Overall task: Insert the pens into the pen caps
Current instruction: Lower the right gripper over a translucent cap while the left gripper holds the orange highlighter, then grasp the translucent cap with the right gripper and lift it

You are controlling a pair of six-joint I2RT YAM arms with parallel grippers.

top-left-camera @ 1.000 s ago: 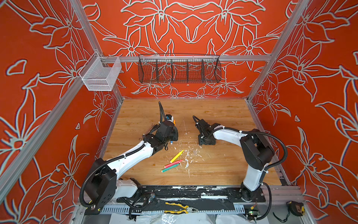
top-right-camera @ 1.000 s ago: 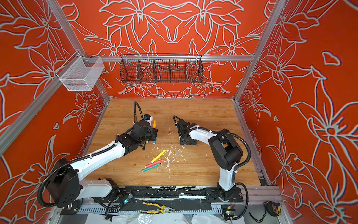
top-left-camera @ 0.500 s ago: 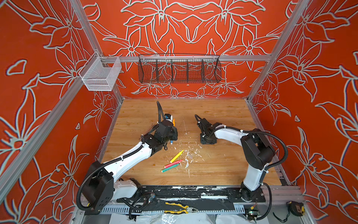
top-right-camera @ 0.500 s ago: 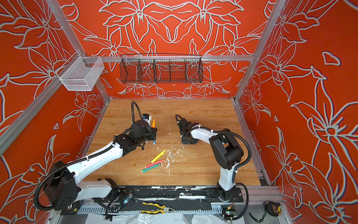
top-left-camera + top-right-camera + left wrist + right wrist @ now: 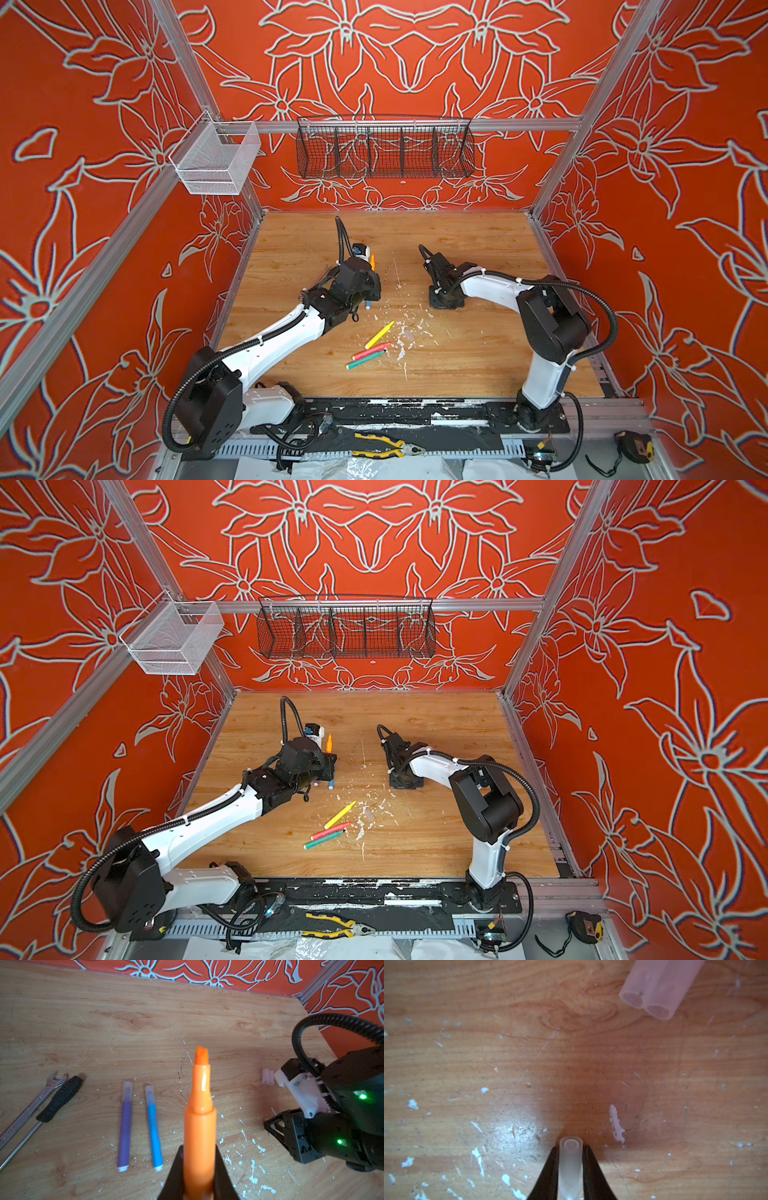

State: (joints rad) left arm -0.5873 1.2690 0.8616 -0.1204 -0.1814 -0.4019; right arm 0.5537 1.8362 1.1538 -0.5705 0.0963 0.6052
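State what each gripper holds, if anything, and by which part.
The left gripper clamps the uncapped orange chisel-tipped marker pen by its barrel, tip outward. The right gripper pinches a translucent colourless plastic pen cap by its side walls, open end outward.

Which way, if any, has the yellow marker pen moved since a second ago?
No: the yellow marker pen keeps its spot beside the white paint flecks.

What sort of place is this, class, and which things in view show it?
Probably a robot test cell: a left arm and right arm mounted at the edge of a wooden tabletop, aluminium-framed patterned walls boxing it in, and pliers lying by the arms' bases.
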